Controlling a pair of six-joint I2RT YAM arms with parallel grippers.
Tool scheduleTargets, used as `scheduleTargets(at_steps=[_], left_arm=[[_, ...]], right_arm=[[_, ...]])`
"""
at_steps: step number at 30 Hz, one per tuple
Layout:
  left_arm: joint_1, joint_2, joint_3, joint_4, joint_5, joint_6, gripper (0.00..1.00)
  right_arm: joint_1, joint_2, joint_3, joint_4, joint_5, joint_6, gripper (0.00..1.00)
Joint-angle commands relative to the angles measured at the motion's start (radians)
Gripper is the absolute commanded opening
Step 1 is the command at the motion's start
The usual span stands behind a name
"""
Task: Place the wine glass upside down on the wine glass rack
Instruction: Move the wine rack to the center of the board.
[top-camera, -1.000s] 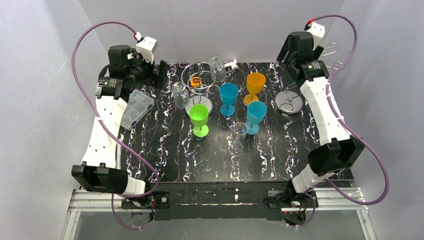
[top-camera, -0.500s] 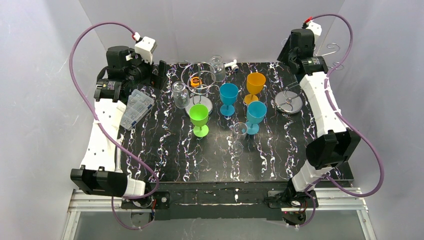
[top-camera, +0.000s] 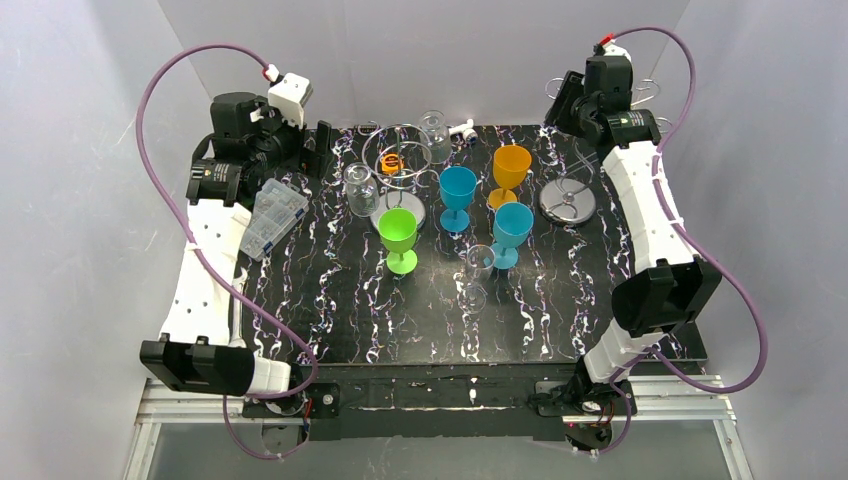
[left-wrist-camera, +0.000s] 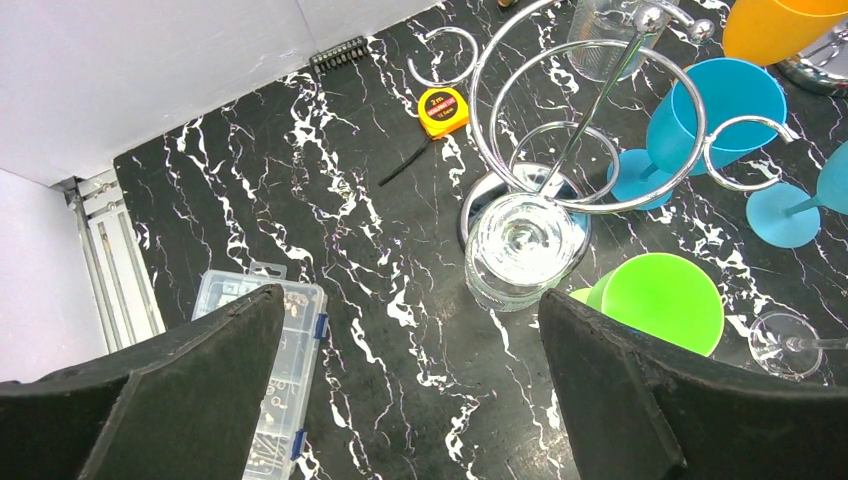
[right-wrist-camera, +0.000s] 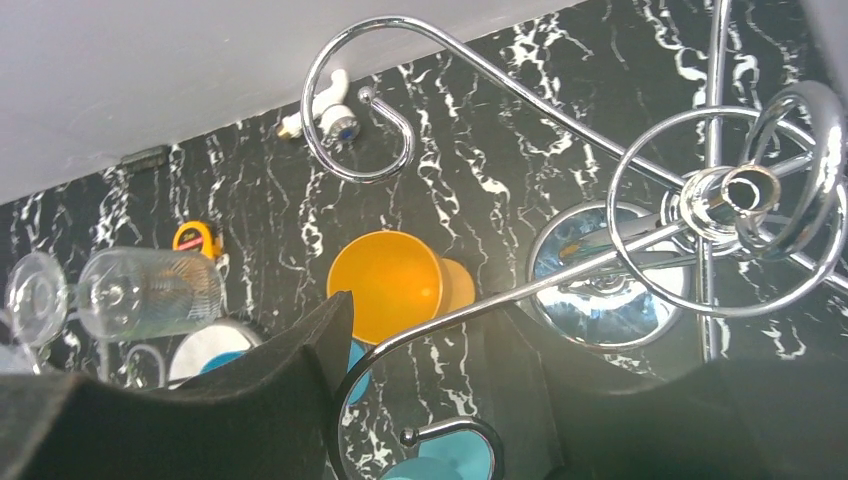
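The wine glass rack, a silver stand with scroll arms, stands at the back right on its round base. Its post top and curled arms fill the right wrist view. My right gripper is up among those arms. One scroll arm runs between its fingers against the left finger, and table shows in the gap. A clear wine glass stands mid-table; its foot shows in the left wrist view. My left gripper is open and empty above the back left.
Green, two blue and orange plastic goblets crowd the middle. A shorter loop-ring stand, a clear tumbler, another clear glass, a tape measure and a parts box are at the back left.
My right gripper has moved left along the back edge. The rack's arms went with it and its base slid a little left. The left arm has barely moved.
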Motion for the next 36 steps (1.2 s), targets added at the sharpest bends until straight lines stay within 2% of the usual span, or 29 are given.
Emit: scheduleTargets(at_steps=[1, 9, 14, 16, 21, 25, 31, 36], left_arm=[[0.002, -0.052, 0.0, -0.013, -0.005, 0.009, 0.98], [0.002, -0.053, -0.005, -0.013, 0.004, 0.006, 0.98], [0.002, -0.052, -0.004, -0.013, 0.006, 0.004, 0.98], [0.002, -0.05, 0.001, -0.013, 0.009, 0.003, 0.98], [0.002, -0.042, 0.016, -0.013, 0.025, -0.01, 0.98], [0.002, -0.043, 0.023, -0.018, 0.032, -0.016, 0.98], [0.002, -0.052, 0.021, -0.023, 0.031, -0.012, 0.98], [0.002, -0.051, 0.035, -0.036, 0.034, -0.013, 0.98]], right_arm=[[0.014, -0.075, 0.047, 0.096, -0.148, 0.033, 0.28], [0.014, -0.109, 0.028, 0.09, -0.16, 0.008, 0.25], [0.014, -0.126, 0.02, 0.062, -0.161, -0.033, 0.28], [0.014, -0.139, 0.012, 0.056, -0.152, -0.044, 0.35], [0.013, -0.171, -0.004, 0.059, -0.12, -0.03, 0.61], [0.012, -0.176, 0.015, 0.033, -0.107, -0.029, 0.74], [0.012, -0.191, 0.016, -0.005, -0.115, -0.022, 0.83], [0.014, -0.256, 0.006, -0.013, -0.119, -0.014, 0.84]])
